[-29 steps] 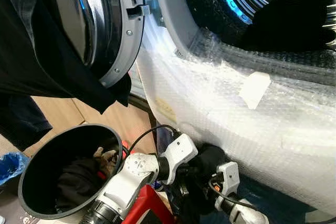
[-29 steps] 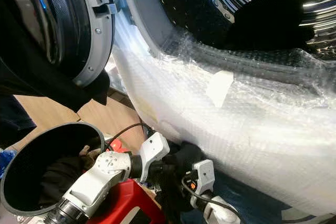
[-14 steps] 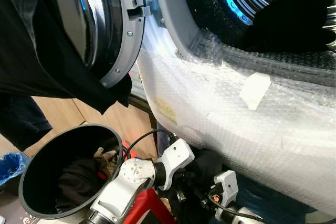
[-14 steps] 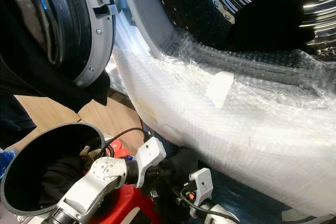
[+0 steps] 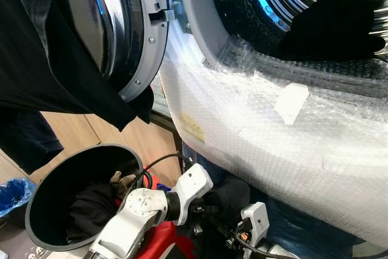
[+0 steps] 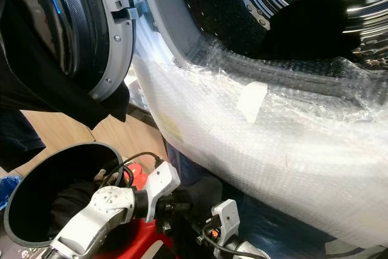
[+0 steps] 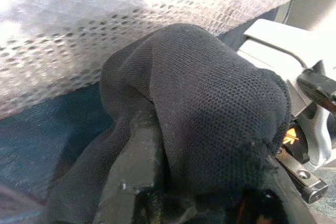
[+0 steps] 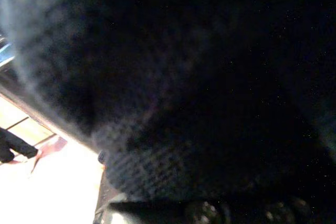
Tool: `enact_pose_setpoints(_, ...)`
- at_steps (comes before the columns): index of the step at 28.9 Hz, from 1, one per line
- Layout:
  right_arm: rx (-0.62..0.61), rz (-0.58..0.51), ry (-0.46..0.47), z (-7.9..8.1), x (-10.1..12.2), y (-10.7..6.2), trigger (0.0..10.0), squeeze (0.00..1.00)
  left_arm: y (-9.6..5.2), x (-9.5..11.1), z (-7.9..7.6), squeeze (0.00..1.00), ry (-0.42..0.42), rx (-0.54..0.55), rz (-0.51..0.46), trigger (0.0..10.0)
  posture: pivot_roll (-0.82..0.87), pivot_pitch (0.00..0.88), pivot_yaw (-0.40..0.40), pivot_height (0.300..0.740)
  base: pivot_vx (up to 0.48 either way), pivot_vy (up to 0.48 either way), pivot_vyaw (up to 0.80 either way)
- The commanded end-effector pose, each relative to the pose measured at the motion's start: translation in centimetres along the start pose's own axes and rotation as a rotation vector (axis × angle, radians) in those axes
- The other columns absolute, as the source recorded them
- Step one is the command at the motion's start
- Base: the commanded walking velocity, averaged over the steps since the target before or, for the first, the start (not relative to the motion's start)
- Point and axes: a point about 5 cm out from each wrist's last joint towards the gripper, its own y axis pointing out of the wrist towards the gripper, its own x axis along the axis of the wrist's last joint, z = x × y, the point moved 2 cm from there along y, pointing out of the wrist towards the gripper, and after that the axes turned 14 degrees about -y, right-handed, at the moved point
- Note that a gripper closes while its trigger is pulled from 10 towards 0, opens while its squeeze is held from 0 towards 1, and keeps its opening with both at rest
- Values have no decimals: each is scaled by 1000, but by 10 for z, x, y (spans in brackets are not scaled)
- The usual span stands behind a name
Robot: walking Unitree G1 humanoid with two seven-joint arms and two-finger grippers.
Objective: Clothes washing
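The left tool (image 5: 203, 207) has its fingers open around a black mesh-knit garment (image 7: 210, 108) at 6 o'clock, below the bubble-wrapped white washing machine (image 5: 273, 131); whether the right tool (image 5: 233, 235) is gripping, I cannot tell.

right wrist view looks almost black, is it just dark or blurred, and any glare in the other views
Right wrist view: dark, soft-focus black fabric pressed close, overexposed patch at one corner. Left wrist view: black garment sharp, bubble wrap blown out. Eye views: glare on the wrap, blue reflections on the drum rim.
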Motion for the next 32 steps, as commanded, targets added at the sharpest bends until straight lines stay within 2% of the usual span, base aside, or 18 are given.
enact_pose_setpoints(1,6,-22,-6,2,4,-1,0,0,-12,10,6,1000,-11,39,-46,10000,2,1,143,740,0,0,0)
enact_pose_setpoints(4,-3,-12,-15,-1,4,-3,0,0,-18,11,1,1000,-25,10,-57,10000,0,6,145,740,0,0,0)
enact_pose_setpoints(5,-16,-2,-20,-4,2,-4,0,0,-24,13,2,1000,-69,13,-94,10000,-5,0,147,740,0,0,0)
enact_pose_setpoints(6,-16,-2,-20,-4,2,-4,0,0,-24,13,2,1000,-69,13,-94,10000,-5,0,147,740,0,0,0)
enact_pose_setpoints(9,-19,5,-14,-5,-1,-8,0,0,-44,18,11,1000,-76,87,-121,10000,19,6,144,740,0,0,0)
enact_pose_setpoints(13,-15,14,-11,-5,-4,-8,0,0,-54,20,16,1000,-89,107,-146,10000,28,7,144,740,0,0,0)
enact_pose_setpoints(15,-5,37,-20,-4,-6,-6,0,0,-63,30,29,1000,-84,167,-195,10000,42,24,142,740,0,0,0)
enact_pose_setpoints(16,8,53,-34,-3,-7,-4,0,0,-69,37,41,1000,-90,222,-243,10000,39,21,145,740,0,0,0)
enact_pose_setpoints(18,12,57,-36,-3,-7,-1,0,0,-73,44,48,1000,-110,236,-309,10000,42,24,149,740,0,0,0)
enact_pose_setpoints(20,10,58,-37,-3,-6,1,0,0,-75,43,53,1000,-132,237,-310,10000,36,22,154,740,0,0,0)
enact_pose_setpoints(22,5,61,-43,-4,-6,1,0,0,-82,49,61,1000,-50,298,-316,10000,35,32,153,740,0,0,0)
enact_pose_setpoints(23,5,61,-43,-4,-6,1,0,0,-82,49,61,1000,-50,298,-316,10000,35,32,153,740,0,0,0)
enact_pose_setpoints(24,0,61,-39,-4,-8,0,0,0,-92,56,74,1000,-67,402,-386,10000,51,36,155,740,0,0,0)
enact_pose_setpoints(26,2,76,-39,-3,-12,-2,0,0,-101,58,84,1000,-65,467,-429,10000,58,38,152,740,0,0,0)
enact_pose_setpoints(27,9,87,-40,-1,-14,-3,0,0,-103,57,86,1000,-61,479,-425,10000,63,37,149,740,0,0,0)
enact_pose_setpoints(30,32,109,-47,3,-19,-6,0,0,-103,40,86,1000,-65,473,-325,10000,63,44,153,740,0,0,0)
enact_pose_setpoints(31,32,109,-47,3,-19,-6,0,0,-103,40,86,1000,-65,473,-325,10000,63,44,153,740,0,0,0)
enact_pose_setpoints(32,33,114,-53,3,-20,-7,0,0,-101,22,81,0,-60,446,-249,10000,60,44,155,740,0,0,0)
